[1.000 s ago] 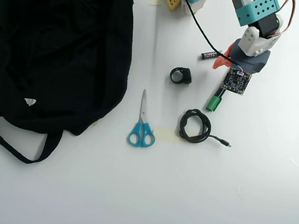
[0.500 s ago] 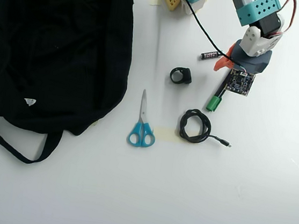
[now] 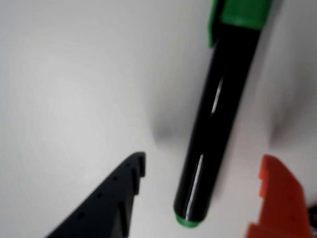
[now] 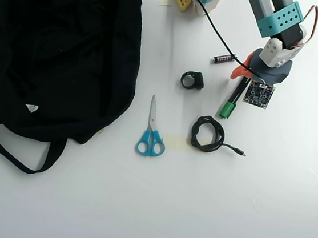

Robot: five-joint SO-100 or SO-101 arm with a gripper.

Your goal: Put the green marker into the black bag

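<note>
Gripper was open, jaws spread wider than the marker barrel, w/ gaps on both sides in the wrist view. The dark serrated finger sat to the left of the barrel, the orange finger to the right; neither was touching it. Nothing was held.

Green marker lay flat on the white table betw. the two fingers, small green end nearest the camera, green cap at the top edge of the wrist view. In the overhead view the marker lay at a slant, cap pointing down-left, upper end hidden under the gripper.

Black bag filled the top-left of the overhead view, well apart from the marker, strap trailing below it.

Betw. bag and marker: blue-handled scissors and a small black ring-shaped thing. A coiled black cable lay just below the cap. A small battery lay near the orange finger.
</note>
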